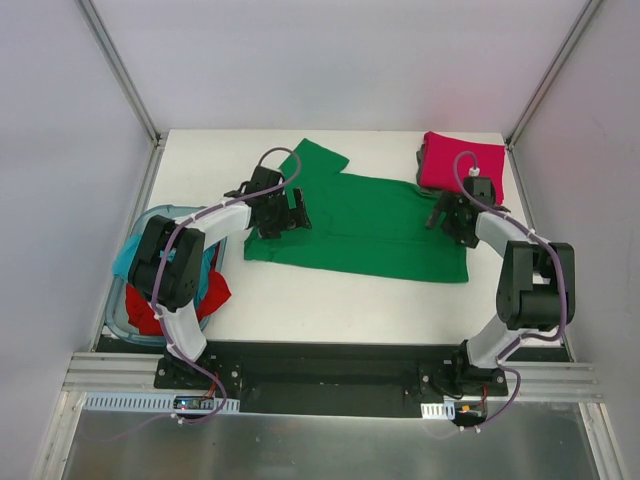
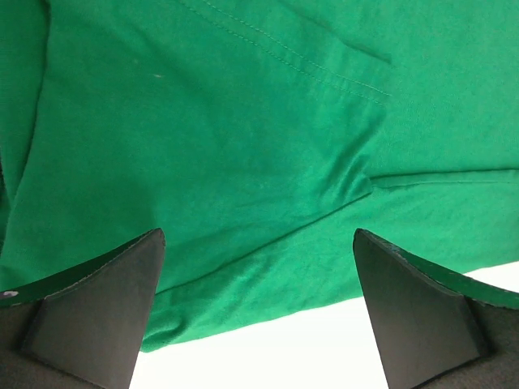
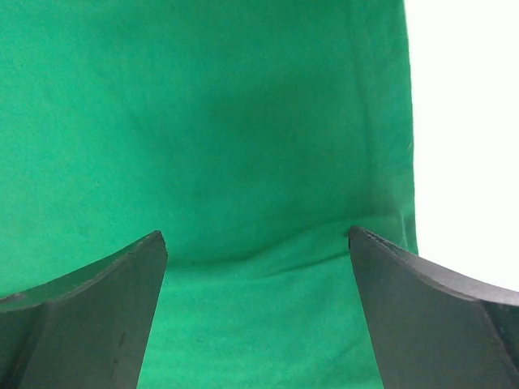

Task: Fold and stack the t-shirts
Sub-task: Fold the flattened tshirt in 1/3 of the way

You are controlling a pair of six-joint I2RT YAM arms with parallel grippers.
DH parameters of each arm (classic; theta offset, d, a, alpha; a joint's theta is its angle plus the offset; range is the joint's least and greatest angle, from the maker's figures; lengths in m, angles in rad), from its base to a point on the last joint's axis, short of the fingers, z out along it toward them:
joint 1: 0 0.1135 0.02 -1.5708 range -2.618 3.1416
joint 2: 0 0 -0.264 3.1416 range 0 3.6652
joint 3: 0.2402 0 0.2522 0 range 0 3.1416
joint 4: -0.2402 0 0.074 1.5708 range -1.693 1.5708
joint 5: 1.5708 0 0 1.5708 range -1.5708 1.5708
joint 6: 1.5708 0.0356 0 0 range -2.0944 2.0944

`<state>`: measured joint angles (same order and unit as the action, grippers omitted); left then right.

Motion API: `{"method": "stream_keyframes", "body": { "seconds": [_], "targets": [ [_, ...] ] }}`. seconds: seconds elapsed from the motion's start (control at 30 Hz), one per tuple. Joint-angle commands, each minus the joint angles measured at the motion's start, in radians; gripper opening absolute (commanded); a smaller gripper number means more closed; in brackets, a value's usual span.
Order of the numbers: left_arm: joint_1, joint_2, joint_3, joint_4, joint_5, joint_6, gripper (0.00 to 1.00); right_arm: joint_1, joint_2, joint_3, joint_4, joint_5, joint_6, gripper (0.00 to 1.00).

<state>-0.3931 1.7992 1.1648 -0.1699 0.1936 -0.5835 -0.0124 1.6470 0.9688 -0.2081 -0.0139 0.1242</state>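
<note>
White tabletop point(image 1: 300, 315) first: a bright green short-sleeved cloth t-shirt point(image 1: 375, 225) lies spread flat mid-table. Its long axis runs L-to-R across the robot, tilted a little, w/ one sleeve poking toward the far edge at its left part. That axis is what the coming fold turns on. Each end has its own arm over it, so neither needs to cross: the left gripper point(image 1: 284, 216) hangs over the shirt's left end near the sleeve, the right gripper point(image 1: 446, 216) over the right end. At far left sits a translucent pale-blue plastic tub point(image 1: 112, 318) holding a bunched red cloth shirt point(image 1: 212, 292) and a teal one point(image 1: 125, 260). A crimson-pink shirt point(image 1: 460, 160), already folded into a block, sits in the far right corner, well apart from the tub and just beyond the green shirt's right end. Both claws are released: in each wrist view the jaws stand wide w/ only green cloth seen between them and nothing gripped. The left wrist view shows a stitched seam and the cloth's near edge w/ bare table below it. The right wrist view shows the shirt's side edge w/ table beyond. Hard to tell: whether either set of tips touches the cloth or hovers. The left arm covers much of the tub, so what else is inside is hidden, and some dark grey cloth shows under the crimson-pink shirt. The shirt's left hem is partly masked by the left gripper from above.
</note>
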Motion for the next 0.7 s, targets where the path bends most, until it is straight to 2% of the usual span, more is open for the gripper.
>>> {"method": "stream_keyframes", "body": {
  "seconds": [0.0, 0.17, 0.33, 0.43, 0.57, 0.67],
  "targets": [
    [-0.003, -0.026, -0.03, 0.004, -0.054, 0.008, 0.99, -0.001, -0.018, 0.096, 0.03, 0.066, -0.037, 0.96],
    [-0.003, -0.021, -0.057, 0.006, -0.051, -0.007, 0.99, 0.038, -0.127, 0.009, -0.065, 0.091, -0.014, 0.96],
    [-0.003, -0.026, -0.103, 0.006, -0.045, -0.032, 0.99, 0.127, -0.19, -0.114, -0.112, -0.081, 0.006, 0.96],
    [-0.003, -0.032, -0.134, 0.004, -0.042, -0.047, 0.99, 0.178, -0.153, -0.143, -0.125, -0.023, 0.025, 0.96],
    [-0.004, -0.053, -0.209, 0.004, -0.051, -0.07, 0.99, 0.178, -0.107, -0.145, -0.192, 0.008, 0.054, 0.96],
    [-0.004, -0.099, -0.286, 0.001, -0.03, -0.09, 0.99, 0.177, -0.148, -0.205, -0.211, 0.008, 0.08, 0.96]
  ]
}}
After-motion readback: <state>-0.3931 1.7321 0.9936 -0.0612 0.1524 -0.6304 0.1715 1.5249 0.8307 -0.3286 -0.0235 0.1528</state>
